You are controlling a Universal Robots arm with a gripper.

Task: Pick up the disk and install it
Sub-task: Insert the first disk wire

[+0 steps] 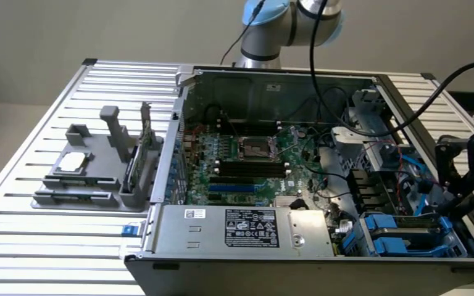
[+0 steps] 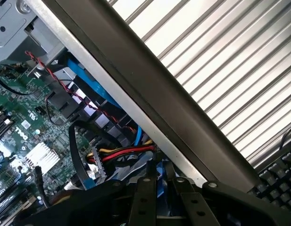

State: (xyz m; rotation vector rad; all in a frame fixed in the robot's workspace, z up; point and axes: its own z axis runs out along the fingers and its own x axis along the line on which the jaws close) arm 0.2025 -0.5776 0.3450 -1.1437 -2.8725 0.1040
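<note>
While the arm [image 1: 291, 24] is reaching over the open computer case [image 1: 303, 271] from the far side of the table [image 1: 47, 259], the gripper [image 1: 453, 205] is hanging low at the exterior view's right edge. It is dipping inside the case wall beside the drive bay in the lower right of the frame. The disk [image 1: 408, 235] is standing on edge in that bay, with blue carrier rails showing along its edges, just to the exterior view's left of the gripper. Contact between the two is not resolvable from this angle.

Wrist view: the gripper [image 2: 162, 184] is sitting close against the case's dark side wall [image 2: 150, 99]. Its two black fingers [image 2: 144, 200] are standing near each other, with a sliver of blue plastic showing between them. Cannot tell whether the jaws are clenching that blue piece or merely straddling it, so the jaw state is going down as undetermined. A blue cable [image 2: 88, 82], a red-and-black twisted pair [image 2: 65, 85] and a red-yellow-black wire bundle [image 2: 121, 153] are running beside the green motherboard [image 2: 22, 136].

Elsewhere in the exterior view:
- The power-supply box [image 1: 253, 228] is sitting at the lower centre of the case.
- A grey fixture [image 1: 89, 185] carrying a small square chip [image 1: 72, 161] is standing on the table at the exterior view's left, well apart from the gripper.
</note>
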